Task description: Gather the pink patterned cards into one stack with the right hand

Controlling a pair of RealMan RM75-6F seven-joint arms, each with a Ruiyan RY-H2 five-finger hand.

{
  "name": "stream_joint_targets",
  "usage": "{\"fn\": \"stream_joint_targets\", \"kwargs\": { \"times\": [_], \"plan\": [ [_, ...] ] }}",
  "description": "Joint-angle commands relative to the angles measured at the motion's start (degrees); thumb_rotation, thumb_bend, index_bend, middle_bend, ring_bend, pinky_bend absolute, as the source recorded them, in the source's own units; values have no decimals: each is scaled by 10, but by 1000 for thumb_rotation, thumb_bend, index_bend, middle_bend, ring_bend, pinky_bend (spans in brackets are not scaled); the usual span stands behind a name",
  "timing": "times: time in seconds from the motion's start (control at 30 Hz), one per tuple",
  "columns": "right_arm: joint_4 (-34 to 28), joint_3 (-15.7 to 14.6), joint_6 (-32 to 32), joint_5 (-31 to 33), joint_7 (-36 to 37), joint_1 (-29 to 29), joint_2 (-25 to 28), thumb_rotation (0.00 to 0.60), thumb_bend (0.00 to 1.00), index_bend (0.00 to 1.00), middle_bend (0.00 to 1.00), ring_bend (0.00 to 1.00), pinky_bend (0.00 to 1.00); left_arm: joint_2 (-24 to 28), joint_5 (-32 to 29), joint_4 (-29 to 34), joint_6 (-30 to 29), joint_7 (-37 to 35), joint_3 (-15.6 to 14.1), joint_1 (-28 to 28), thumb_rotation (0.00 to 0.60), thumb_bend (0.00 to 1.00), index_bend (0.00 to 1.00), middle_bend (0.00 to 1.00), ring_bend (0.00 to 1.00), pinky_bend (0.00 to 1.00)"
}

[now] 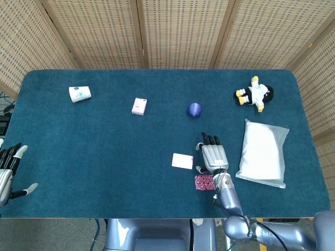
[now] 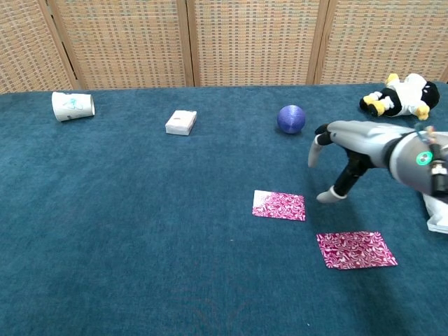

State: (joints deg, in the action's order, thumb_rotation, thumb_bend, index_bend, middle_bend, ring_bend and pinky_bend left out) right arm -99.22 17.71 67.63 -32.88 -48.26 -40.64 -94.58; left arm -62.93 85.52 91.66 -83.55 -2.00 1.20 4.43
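Observation:
Two pink patterned cards lie flat and apart on the blue table. One card [image 2: 278, 206] [image 1: 182, 161] sits mid-table; in the head view it looks pale. The other card [image 2: 355, 250] [image 1: 204, 182] lies nearer the front edge, to its right. My right hand [image 2: 348, 148] [image 1: 212, 156] hovers above the table just right of the first card, fingers spread and pointing down, holding nothing. At the far left edge of the head view my left hand [image 1: 7, 170] rests with its fingers apart and nothing in it.
A white pouch [image 1: 263, 152] lies right of my right hand. Further back are a purple ball [image 2: 291, 119], a small pink box [image 2: 181, 122], a tipped paper cup [image 2: 72, 106] and a plush penguin [image 2: 404, 96].

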Motion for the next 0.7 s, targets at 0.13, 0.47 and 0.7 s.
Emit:
{"fn": "stream_joint_targets", "kwargs": {
  "times": [0.13, 0.47, 0.7],
  "plan": [
    [47, 16, 3, 40, 6, -35, -54, 600, 236, 306, 0, 0, 34, 1, 1, -1, 1, -5, -1, 0, 600, 0, 0, 0, 0, 0],
    [92, 13, 29, 62, 1, -58, -103, 600, 237, 306, 0, 0, 34, 4, 3, -2, 3, -14, -2, 1, 600, 0, 0, 0, 0, 0],
    [115, 4, 28, 61, 4, -62, -118, 600, 235, 306, 0, 0, 34, 3, 2, -2, 2, -13, -2, 1, 600, 0, 0, 0, 0, 0]
  ]
}}
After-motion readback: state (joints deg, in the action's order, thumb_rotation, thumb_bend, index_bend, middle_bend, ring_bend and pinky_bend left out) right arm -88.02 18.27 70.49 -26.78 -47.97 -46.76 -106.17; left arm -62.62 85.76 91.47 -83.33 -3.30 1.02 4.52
